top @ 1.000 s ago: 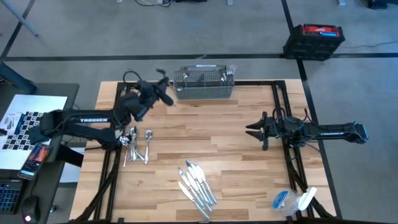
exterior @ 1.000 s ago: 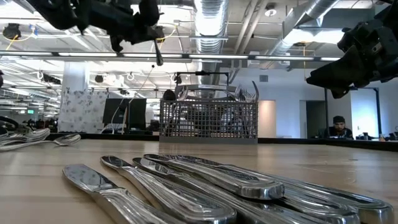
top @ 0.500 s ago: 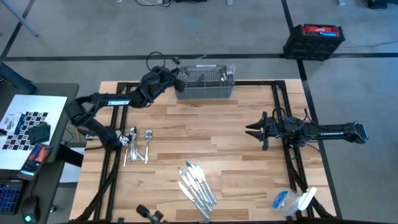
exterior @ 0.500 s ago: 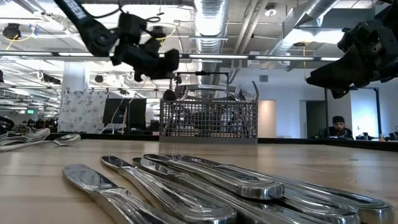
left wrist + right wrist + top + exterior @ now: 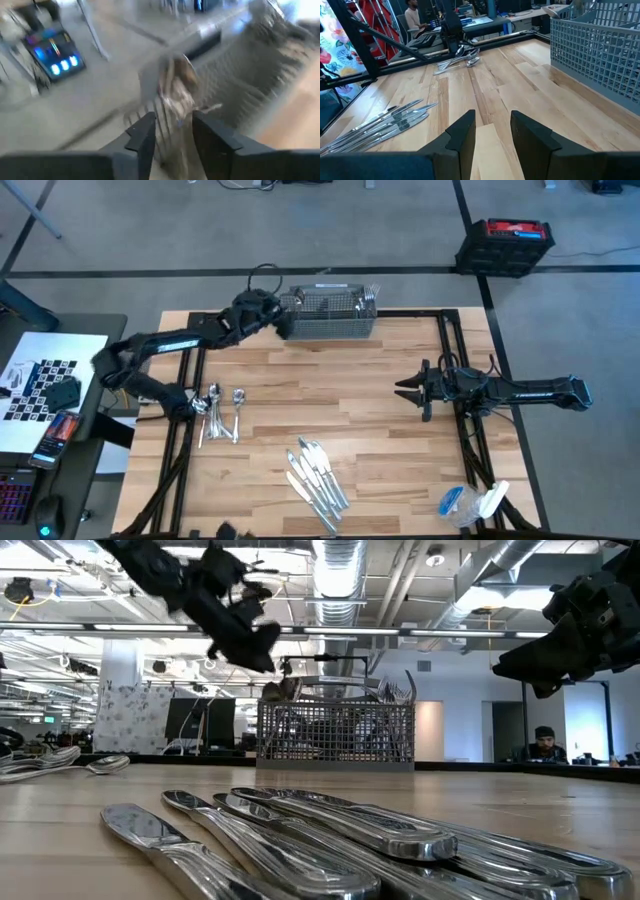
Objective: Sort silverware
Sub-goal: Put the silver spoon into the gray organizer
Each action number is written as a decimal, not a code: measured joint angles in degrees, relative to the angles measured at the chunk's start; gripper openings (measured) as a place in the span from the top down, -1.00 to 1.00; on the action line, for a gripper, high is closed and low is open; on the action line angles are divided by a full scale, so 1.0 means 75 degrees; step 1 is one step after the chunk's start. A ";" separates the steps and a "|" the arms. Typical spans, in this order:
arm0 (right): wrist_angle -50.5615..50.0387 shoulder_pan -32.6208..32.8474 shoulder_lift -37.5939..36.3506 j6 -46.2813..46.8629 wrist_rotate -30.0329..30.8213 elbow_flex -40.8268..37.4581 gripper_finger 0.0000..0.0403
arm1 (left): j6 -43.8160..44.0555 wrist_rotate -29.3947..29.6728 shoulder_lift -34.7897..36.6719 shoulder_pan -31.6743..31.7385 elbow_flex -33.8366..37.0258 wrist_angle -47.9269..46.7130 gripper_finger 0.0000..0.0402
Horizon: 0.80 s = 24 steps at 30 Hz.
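Hovering beside mesh basket (image 5: 327,316), left tool (image 5: 283,327) spread, grasping nothing.

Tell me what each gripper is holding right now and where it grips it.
The left gripper is at the basket, but the blurred left wrist view leaves it unclear whether it holds anything. The right gripper is open and empty above the table.

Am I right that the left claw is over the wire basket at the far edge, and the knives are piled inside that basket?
Not quite. The left claw is at the wire basket, but the high view shows the knives lying on the table near its front edge.
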<state>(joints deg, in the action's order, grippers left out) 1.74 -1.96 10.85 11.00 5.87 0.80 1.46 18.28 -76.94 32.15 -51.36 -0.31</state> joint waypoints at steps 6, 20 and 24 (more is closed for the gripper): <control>-0.0003 -0.0002 0.0000 0.0000 0.0000 0.0000 0.44 | 0.1763 -0.0072 0.1614 -0.1199 -0.0188 -0.4434 0.35; -0.0002 -0.0002 0.0003 0.0000 0.0000 0.0000 0.44 | 0.7904 -0.1521 0.2463 -0.3794 0.1486 -0.8133 0.38; -0.0003 -0.0003 0.0003 0.0003 0.0000 0.0000 0.44 | 0.8106 -0.2005 0.2461 -0.3817 0.2375 -0.6673 0.38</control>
<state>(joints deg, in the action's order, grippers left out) 1.72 -1.98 10.87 11.03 5.87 0.80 62.26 3.24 -58.48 3.53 -33.55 -50.35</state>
